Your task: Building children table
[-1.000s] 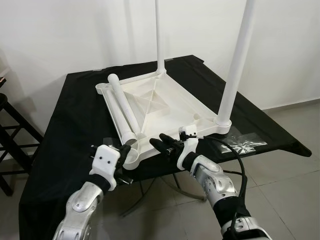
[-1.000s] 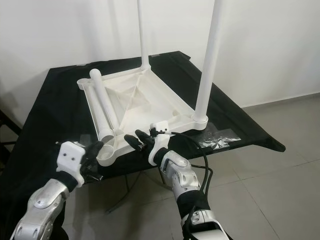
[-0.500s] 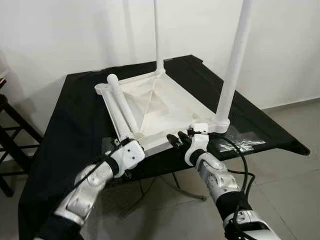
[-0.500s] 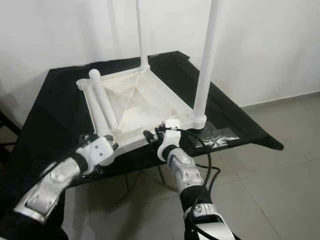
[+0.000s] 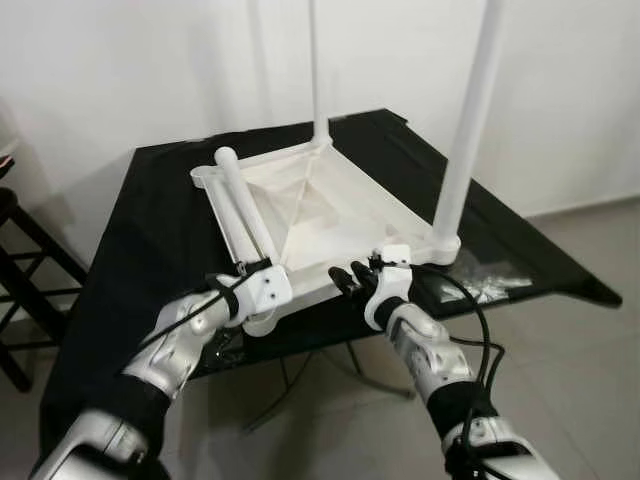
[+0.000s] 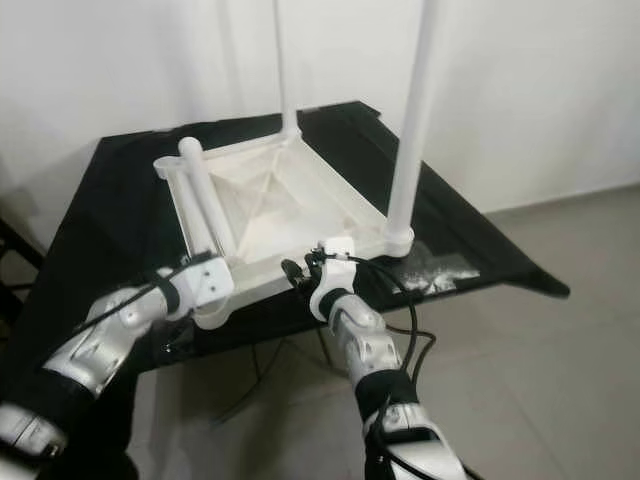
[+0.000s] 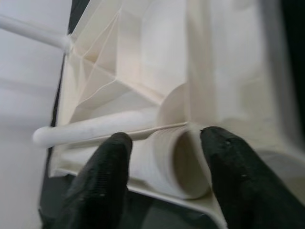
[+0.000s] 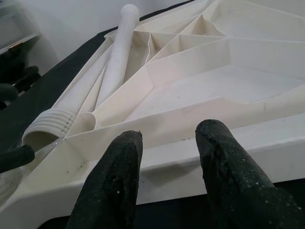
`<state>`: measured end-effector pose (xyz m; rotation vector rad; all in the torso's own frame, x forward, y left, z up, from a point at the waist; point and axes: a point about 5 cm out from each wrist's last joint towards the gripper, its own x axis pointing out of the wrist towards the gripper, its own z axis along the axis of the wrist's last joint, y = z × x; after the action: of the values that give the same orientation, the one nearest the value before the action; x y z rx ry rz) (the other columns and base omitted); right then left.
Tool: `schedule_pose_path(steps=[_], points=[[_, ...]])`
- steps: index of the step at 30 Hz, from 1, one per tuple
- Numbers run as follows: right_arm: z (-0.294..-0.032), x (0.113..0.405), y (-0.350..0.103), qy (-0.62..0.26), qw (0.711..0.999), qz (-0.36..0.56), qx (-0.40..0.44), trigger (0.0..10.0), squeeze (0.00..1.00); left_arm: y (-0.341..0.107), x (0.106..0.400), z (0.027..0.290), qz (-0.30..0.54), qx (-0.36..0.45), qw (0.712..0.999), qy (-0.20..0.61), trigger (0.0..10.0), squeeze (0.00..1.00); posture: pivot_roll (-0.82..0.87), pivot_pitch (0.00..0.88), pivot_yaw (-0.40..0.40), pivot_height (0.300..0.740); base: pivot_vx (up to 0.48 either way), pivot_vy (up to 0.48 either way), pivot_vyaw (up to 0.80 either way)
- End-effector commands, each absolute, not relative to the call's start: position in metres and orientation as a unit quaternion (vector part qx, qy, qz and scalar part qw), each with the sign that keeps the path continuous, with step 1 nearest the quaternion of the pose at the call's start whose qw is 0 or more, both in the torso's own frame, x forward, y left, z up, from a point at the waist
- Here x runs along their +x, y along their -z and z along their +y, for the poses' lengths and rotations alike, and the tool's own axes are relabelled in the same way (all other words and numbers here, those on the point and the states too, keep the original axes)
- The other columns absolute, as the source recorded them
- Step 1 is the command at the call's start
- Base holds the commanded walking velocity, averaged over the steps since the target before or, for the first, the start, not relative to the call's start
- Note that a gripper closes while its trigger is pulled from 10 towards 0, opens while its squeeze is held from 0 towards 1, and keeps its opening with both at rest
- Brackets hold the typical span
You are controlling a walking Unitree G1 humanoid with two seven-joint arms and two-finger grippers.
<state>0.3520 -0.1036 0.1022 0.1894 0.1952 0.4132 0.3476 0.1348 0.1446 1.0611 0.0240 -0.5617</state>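
A white tabletop (image 5: pixel 330 215) lies upside down on a black-draped stand (image 5: pixel 150 240), with two legs upright — one at the far corner (image 5: pixel 316 70), one at the right corner (image 5: pixel 468 120). Two loose legs (image 5: pixel 243 215) lie along its left side, threaded ends toward the near-left corner. The left gripper (image 7: pixel 164 167) is at that corner, its fingers (image 7: pixel 102 183) spread on either side of a loose leg's threaded end (image 7: pixel 167 162). The right gripper (image 8: pixel 167 157) sits at the near edge, fingers (image 8: pixel 114 176) spread just over the tabletop rim — whether they touch it is unclear. A clear bag (image 5: pixel 490 283) lies right of the tabletop.
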Motion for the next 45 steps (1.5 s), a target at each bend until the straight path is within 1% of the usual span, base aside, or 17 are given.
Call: schedule_pose_path(steps=[1,5,11,12,13,14,15,16,17,18,24,26,30,38,40,41,45], points=[[-0.1,0.353,-0.103,-0.209,0.969,0.098,0.091,10.0,0.0,-0.135,0.352,0.144,0.044,0.537,0.806,0.246,10.0,1.0,-0.07,0.0,0.049,0.74,0.0,0.0,0.0],[-0.099,0.354,-0.102,-0.204,0.97,0.099,0.089,10.0,0.0,-0.14,0.364,0.158,0.062,0.564,0.8,0.192,10.0,1.0,-0.07,0.0,0.048,0.74,0.0,0.0,0.0],[-0.099,0.353,-0.101,-0.204,0.97,0.098,0.087,10.0,0.0,-0.137,0.367,0.162,0.077,0.567,0.799,0.185,10.0,1.0,-0.07,0.0,0.049,0.74,0.0,0.0,0.0],[-0.099,0.353,-0.101,-0.204,0.97,0.098,0.087,10.0,0.0,-0.137,0.37,0.161,0.078,0.566,0.8,0.181,10.0,0.55,-0.07,0.0,0.049,0.74,0.0,0.0,0.0],[-0.099,0.353,-0.101,-0.204,0.97,0.098,0.087,10.0,0.0,-0.137,0.37,0.161,0.078,0.566,0.8,0.181,10.0,0.55,-0.07,0.0,0.049,0.74,0.0,0.0,0.0],[-0.098,0.353,-0.101,-0.204,0.97,0.098,0.087,10.0,0.0,-0.138,0.371,0.16,0.077,0.566,0.801,0.18,10.0,0.47,-0.07,0.0,0.052,0.74,0.0,0.0,0.0],[-0.098,0.353,-0.101,-0.204,0.97,0.098,0.087,10.0,0.0,-0.138,0.371,0.16,0.077,0.566,0.801,0.18,10.0,0.47,-0.07,0.0,0.052,0.74,0.0,0.0,0.0],[-0.098,0.353,-0.101,-0.204,0.97,0.098,0.087,10.0,0.0,-0.138,0.373,0.158,0.077,0.567,0.801,0.179,10.0,0.06,-0.07,0.0,0.052,0.74,0.0,0.0,0.0],[-0.098,0.353,-0.101,-0.204,0.97,0.098,0.087,10.0,0.0,-0.138,0.373,0.158,0.077,0.567,0.801,0.179,10.0,0.06,-0.07,0.0,0.052,0.74,0.0,0.0,0.0],[-0.098,0.353,-0.101,-0.204,0.97,0.098,0.086,10.0,0.0,-0.138,0.375,0.156,0.076,0.565,0.803,0.175,10.0,0.0,-0.08,0.0,0.054,0.74,0.0,0.0,0.0],[-0.097,0.352,-0.1,-0.205,0.97,0.098,0.087,10.0,0.0,-0.135,0.38,0.14,0.084,0.515,0.837,0.166,10.0,0.0,-0.08,0.0,0.057,0.74,0.0,0.0,0.0],[-0.097,0.352,-0.1,-0.205,0.97,0.098,0.087,10.0,0.0,-0.135,0.381,0.138,0.085,0.509,0.841,0.164,10.0,0.0,-0.08,0.0,0.058,0.74,0.0,0.0,0.0],[-0.096,0.352,-0.1,-0.204,0.97,0.097,0.089,10.0,0.0,-0.139,0.385,0.137,0.089,0.494,0.857,0.121,10.0,0.0,-0.08,0.0,0.06,0.74,0.0,0.0,0.0],[-0.096,0.352,-0.1,-0.204,0.97,0.098,0.09,10.0,0.0,-0.144,0.389,0.143,0.08,0.505,0.855,0.086,10.0,0.0,-0.08,0.0,0.06,0.74,0.0,0.0,0.0],[-0.096,0.351,-0.1,-0.204,0.97,0.098,0.091,10.0,0.0,-0.143,0.389,0.144,0.074,0.514,0.851,0.076,10.0,0.0,-0.08,0.0,0.066,0.74,0.0,0.0,0.0],[-0.095,0.351,-0.1,-0.204,0.97,0.098,0.092,10.0,0.0,-0.141,0.389,0.151,0.06,0.536,0.84,0.053,10.0,0.0,-0.09,0.0,0.065,0.74,0.0,0.0,0.0],[-0.095,0.351,-0.099,-0.204,0.97,0.097,0.092,10.0,0.0,-0.143,0.39,0.157,0.051,0.547,0.835,0.036,10.0,0.0,-0.09,0.0,0.066,0.74,0.0,0.0,0.0]])
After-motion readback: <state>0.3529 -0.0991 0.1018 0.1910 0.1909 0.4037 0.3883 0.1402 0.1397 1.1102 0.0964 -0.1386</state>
